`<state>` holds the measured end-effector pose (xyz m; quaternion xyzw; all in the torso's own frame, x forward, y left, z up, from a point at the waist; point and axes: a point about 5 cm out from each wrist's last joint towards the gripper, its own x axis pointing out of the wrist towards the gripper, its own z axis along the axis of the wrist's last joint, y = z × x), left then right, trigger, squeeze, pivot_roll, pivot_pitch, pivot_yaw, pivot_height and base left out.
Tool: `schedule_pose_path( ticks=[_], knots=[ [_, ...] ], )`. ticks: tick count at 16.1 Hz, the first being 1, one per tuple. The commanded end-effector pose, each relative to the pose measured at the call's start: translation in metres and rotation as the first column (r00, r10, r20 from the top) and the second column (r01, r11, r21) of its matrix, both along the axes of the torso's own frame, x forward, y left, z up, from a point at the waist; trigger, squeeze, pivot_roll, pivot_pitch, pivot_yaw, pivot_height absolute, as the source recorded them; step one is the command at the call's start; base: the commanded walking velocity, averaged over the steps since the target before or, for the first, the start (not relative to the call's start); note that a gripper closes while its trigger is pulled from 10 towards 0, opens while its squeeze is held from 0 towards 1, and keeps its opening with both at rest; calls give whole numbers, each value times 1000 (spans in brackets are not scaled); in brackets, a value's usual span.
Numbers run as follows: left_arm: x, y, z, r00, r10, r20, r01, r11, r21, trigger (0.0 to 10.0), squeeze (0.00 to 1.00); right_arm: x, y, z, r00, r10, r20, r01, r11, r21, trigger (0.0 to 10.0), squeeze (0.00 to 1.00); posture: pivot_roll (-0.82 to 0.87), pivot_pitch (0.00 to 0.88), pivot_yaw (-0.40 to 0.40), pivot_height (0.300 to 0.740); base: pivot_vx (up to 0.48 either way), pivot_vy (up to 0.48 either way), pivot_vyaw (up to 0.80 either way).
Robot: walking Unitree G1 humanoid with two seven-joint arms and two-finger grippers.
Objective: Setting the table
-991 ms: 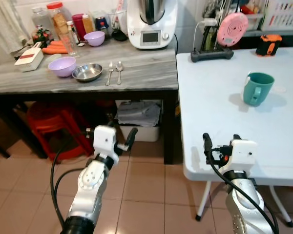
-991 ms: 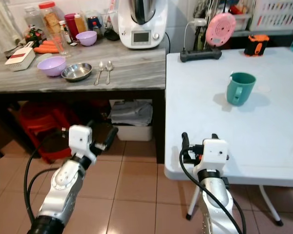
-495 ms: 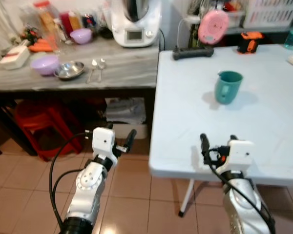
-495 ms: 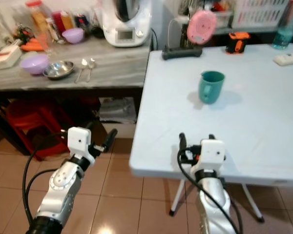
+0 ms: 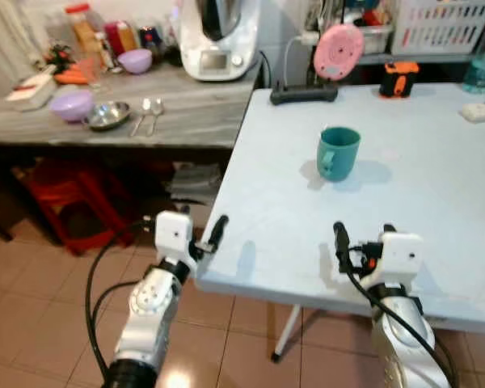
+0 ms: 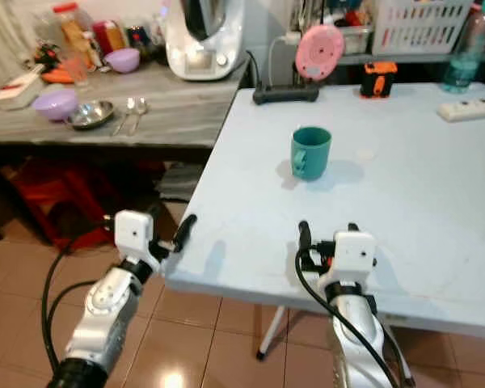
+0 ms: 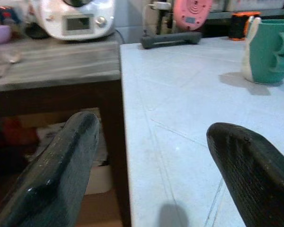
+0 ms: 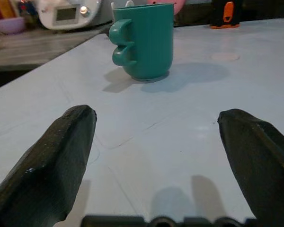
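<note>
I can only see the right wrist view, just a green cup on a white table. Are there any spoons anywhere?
Observer: Yes, a spoon lies on the grey counter to the robot's left.
Operator: Are there bowls too?
Observer: A steel bowl sits beside the spoon, with a purple bowl next to it.
Operator: Where's the other arm?
Observer: The left gripper hovers by the white table at its near-left corner, jaws open.

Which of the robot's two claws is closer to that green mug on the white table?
The right gripper. It hovers open over the table's near edge, facing the teal ceramic mug. The left gripper, also open, sits off the white table's near-left corner, farther away.
</note>
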<state>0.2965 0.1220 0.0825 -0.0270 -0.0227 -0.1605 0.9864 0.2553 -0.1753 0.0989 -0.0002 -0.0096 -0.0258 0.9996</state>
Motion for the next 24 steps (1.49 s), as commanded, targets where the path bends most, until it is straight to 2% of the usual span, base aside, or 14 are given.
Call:
schedule_pose_path(
  ticks=[1, 4, 8, 11, 20, 24],
  knots=[
    [2, 5, 3, 1000, 1, 10, -1, 1000, 4, 10000, 0, 2, 1, 5, 1000, -10, 19, 10, 1000, 7, 10000, 0, -154, 0, 136, 740, 0, 0, 0],
    [1, 5, 5, 1000, -11, 19, 11, 1000, 0, 10000, 0, 2, 1, 5, 1000, -14, 17, 14, 1000, 21, 10000, 0, -152, 0, 137, 740, 0, 0, 0],
    [1, 6, 5, 999, -33, 25, 33, 999, -2, 10000, 0, 3, 2, 4, 1000, -10, 16, 9, 1000, 24, 10000, 0, -152, 0, 140, 740, 150, 0, -719],
    [2, 6, 4, 999, -41, 17, 41, 999, 0, 10000, 0, 3, 2, 4, 1000, -10, 19, 9, 1000, 27, 10000, 0, -153, 0, 144, 740, 336, 0, 0],
    [0, -2, -1, 997, -71, -15, 70, 997, -20, 10000, 0, 5, 4, 5, 1000, -11, 24, 10, 1000, 24, 10000, 0, -154, 0, 142, 740, 0, 0, 0],
    [-9, -9, -2, 981, -189, -32, 186, 979, -84, 10000, 0, 19, -3, 13, 995, -89, 47, 90, 996, -21, 10000, 0, -146, 0, 140, 740, 0, 0, 0]
  ],
)
